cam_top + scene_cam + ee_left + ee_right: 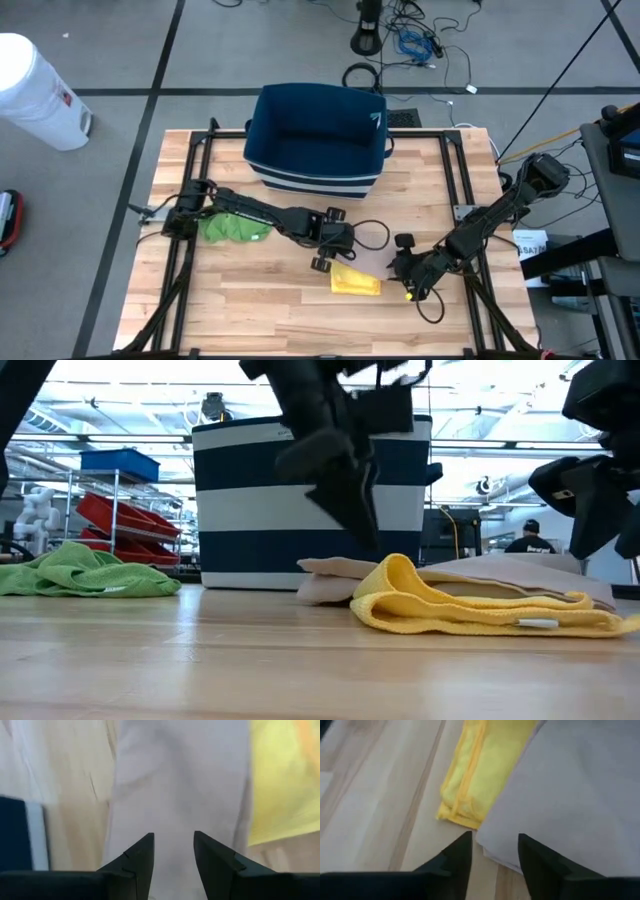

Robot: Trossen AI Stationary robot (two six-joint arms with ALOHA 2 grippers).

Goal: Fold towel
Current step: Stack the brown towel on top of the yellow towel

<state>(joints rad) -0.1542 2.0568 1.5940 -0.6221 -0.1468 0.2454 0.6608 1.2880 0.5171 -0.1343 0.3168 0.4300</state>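
A yellow towel [355,280] lies folded into a flat strip on the wooden table, near its middle front. A pale beige cloth [480,575] lies flat just behind it, their edges meeting. In the right wrist view the beige cloth [570,795] is next to the yellow towel [480,775]. My left gripper [173,840] hangs open a little above the beige cloth [175,785], at the yellow towel's left end [325,258]. My right gripper [492,845] is open and stands off the towel's right end [403,270], over the beige cloth's corner. Neither holds anything.
A navy and white striped basket [315,140] stands at the table's far middle. A crumpled green cloth [235,228] lies at the left, under the left arm. Black rails [190,200] run along the table's sides. Bare wood shows in front [260,320].
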